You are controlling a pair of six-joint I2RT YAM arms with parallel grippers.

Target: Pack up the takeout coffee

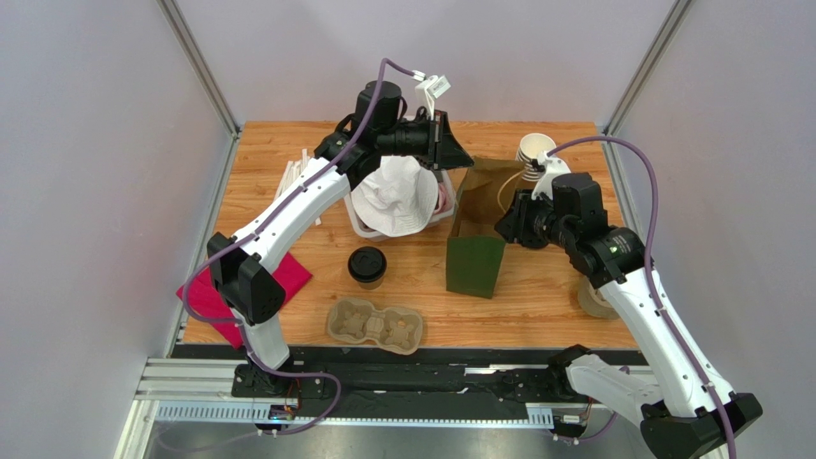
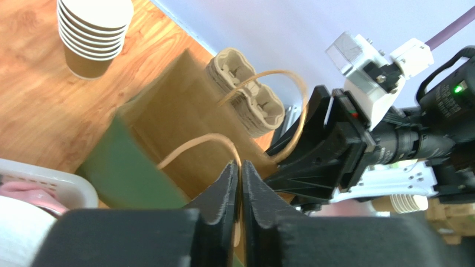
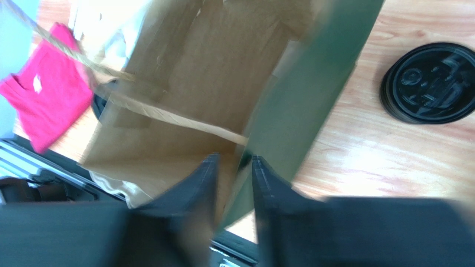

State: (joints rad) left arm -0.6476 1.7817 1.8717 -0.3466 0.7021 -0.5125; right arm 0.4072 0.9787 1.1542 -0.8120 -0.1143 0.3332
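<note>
- The left gripper (image 2: pixel 240 167) has its fingers almost together. They pinch a handle of a paper bag (image 1: pixel 474 258), and its loop runs down into the thin slit between them.
- The right gripper (image 3: pixel 234 162) has its fingers a little apart, one on each side of the bag's opposite wall. This view is blurred, so I cannot tell whether the pads touch the paper.
- The left arm runs from its near-left base across the table to the far centre. Its elbow is bent and its wrist is turned rightward to the bag's left rim, just beyond a white basket (image 1: pixel 358 228).
- The right arm rises from its near-right base. Its forearm leans in leftward and its wrist is at the bag's right side.
- The bag stands upright and open between the two grippers. It is dark green outside and kraft brown inside.
- A white tag (image 1: pixel 436 86) hangs on the left arm's cable, its print too small to read.
- A red cloth (image 1: pixel 239 292) lies at the near-left edge. The right wrist view shows a small white mark on it, which is unreadable.
- The coffee cup (image 1: pixel 367 265) is small, ribbed brown paper with a round black lid.
- It stands upright on the table left of the bag, apart from it and just beyond a pulp carrier (image 1: pixel 374 323). Neither gripper touches it.
- A white hat (image 1: pixel 397 196) fills the basket.
- A cup stack (image 1: pixel 533 150) stands at the far right.
- Black lids (image 3: pixel 429 83) lie beside the bag.
</note>
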